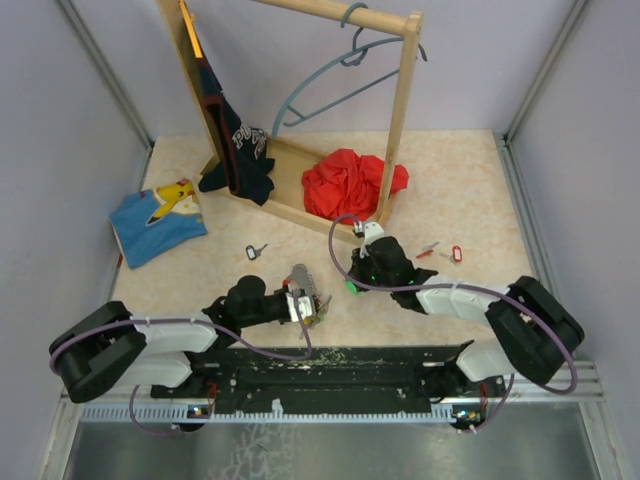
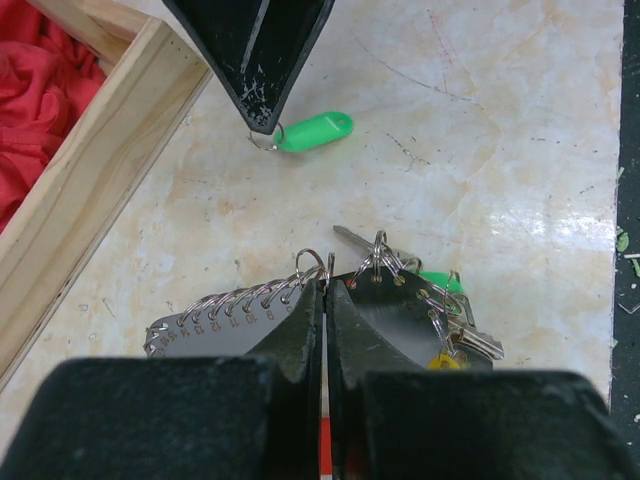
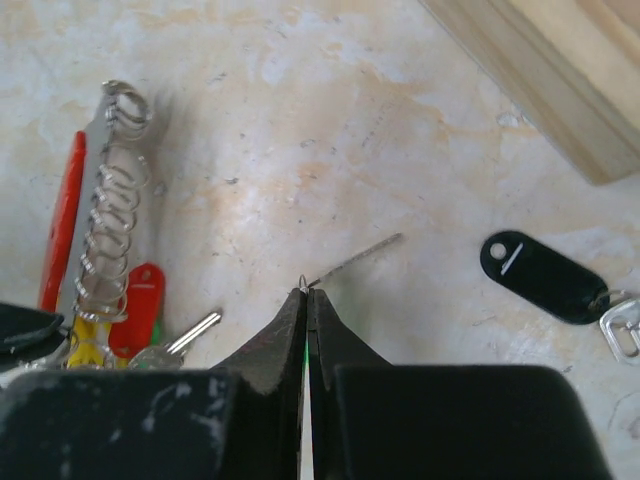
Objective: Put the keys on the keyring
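My left gripper point(image 1: 310, 305) point(image 2: 327, 283) is shut on the keyring point(image 2: 230, 315), a grey numbered metal plate with a row of silver rings, a red strap point(image 3: 60, 230), and red, yellow and green tabs with keys point(image 2: 465, 335) on its right side. The keyring also shows in the top view point(image 1: 299, 274). My right gripper point(image 1: 355, 272) point(image 3: 306, 291) is shut on a small silver ring that carries a green tag point(image 2: 315, 130). It holds this just above the table, a short way beyond the keyring. A thin key blade point(image 3: 355, 258) shows edge-on at its tip.
A key with a black tag point(image 1: 256, 250) point(image 3: 545, 278) lies left of centre. Keys with a red tag point(image 1: 445, 252) lie to the right. The wooden rack base point(image 1: 290, 210) point(image 2: 100, 170) holds a red cloth point(image 1: 350, 180). A blue printed cloth point(image 1: 155, 220) lies far left.
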`<move>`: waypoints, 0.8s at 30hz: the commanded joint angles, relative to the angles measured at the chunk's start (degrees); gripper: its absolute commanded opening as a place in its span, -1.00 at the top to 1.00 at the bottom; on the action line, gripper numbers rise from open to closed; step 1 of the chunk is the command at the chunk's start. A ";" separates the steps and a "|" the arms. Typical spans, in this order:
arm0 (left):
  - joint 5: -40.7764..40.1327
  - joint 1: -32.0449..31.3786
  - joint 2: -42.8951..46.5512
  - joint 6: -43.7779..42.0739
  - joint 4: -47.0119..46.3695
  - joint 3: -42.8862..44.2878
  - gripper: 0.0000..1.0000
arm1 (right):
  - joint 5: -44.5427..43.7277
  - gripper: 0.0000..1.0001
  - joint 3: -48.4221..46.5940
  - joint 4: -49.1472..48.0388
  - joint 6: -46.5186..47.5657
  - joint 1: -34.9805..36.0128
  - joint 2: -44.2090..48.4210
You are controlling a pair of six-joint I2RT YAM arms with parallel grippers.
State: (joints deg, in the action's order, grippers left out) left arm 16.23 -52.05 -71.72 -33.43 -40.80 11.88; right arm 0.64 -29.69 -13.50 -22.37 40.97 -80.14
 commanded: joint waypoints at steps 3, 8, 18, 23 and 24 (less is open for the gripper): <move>-2.01 -0.37 3.34 3.07 -1.87 -0.04 1.00 | 9.73 1.00 -0.80 0.02 18.85 -0.59 7.46; -1.66 -0.29 4.22 3.18 -4.66 -1.64 1.00 | 18.07 1.00 -2.00 3.75 29.41 -0.59 8.28; -0.28 -0.28 2.73 2.50 -7.33 -2.43 1.00 | 22.07 1.00 -4.51 8.42 44.61 3.01 7.62; 0.79 0.05 1.58 3.44 -9.07 -2.60 1.00 | 17.27 1.00 -5.12 8.12 49.51 7.08 7.89; 1.18 0.17 1.41 3.81 -9.59 -2.66 1.00 | 17.18 1.00 -4.81 7.31 49.89 7.40 8.30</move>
State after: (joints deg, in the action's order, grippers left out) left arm 15.31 -52.03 -69.58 -30.87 -45.54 9.80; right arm 19.27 -31.94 -3.57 21.54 46.33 -73.30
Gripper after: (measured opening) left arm 0.007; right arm 0.005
